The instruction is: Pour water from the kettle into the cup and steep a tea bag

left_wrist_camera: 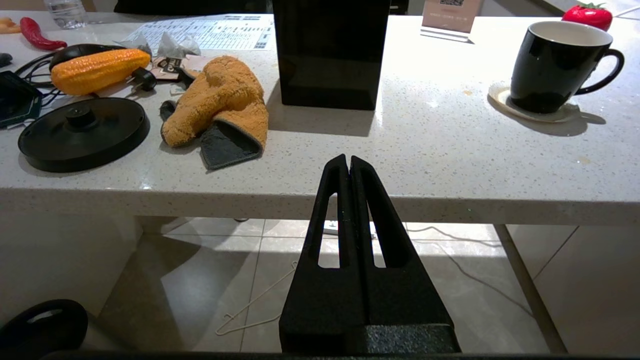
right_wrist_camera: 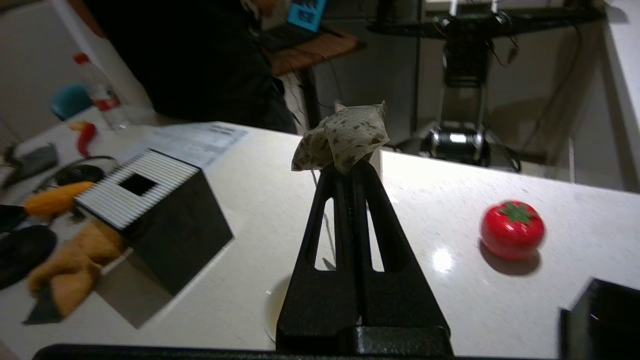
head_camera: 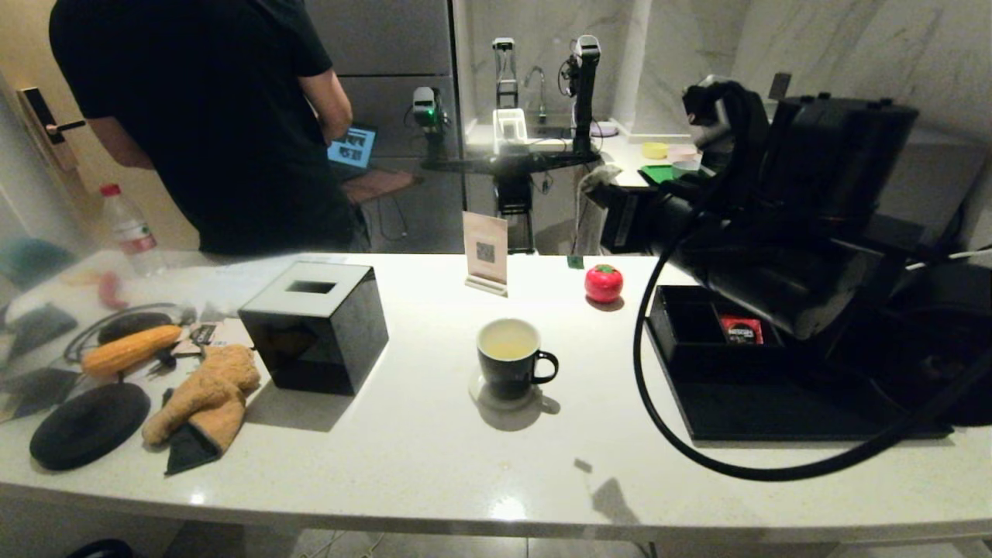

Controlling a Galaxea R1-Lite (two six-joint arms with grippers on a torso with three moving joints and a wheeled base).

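Right gripper has its fingers pressed together on the tea bag, pinching it at the very tips; the bag is crumpled, pale with dark specks, and sticks up past the fingertips, clear of the counter. In the right wrist view the gripper sits above the white counter with the black tissue box off to one side and the red tomato-shaped object to the other. In the head view the right arm fills the right side, reaching over the black tray (a red sachet lies in one of its compartments); the gripper tips are visible there. The cup stands upright on a small coaster mid-counter, handle to the robot's right, with pale yellowish water inside; tea bag is not in it. Kettle not identifiable in any view; its round black base sits at the counter's left end next to the orange mitt and a corn cob. Left gripper is parked in front of the counter's front edge, fingers together, holding nothing. A person in a black shirt stands behind the counter
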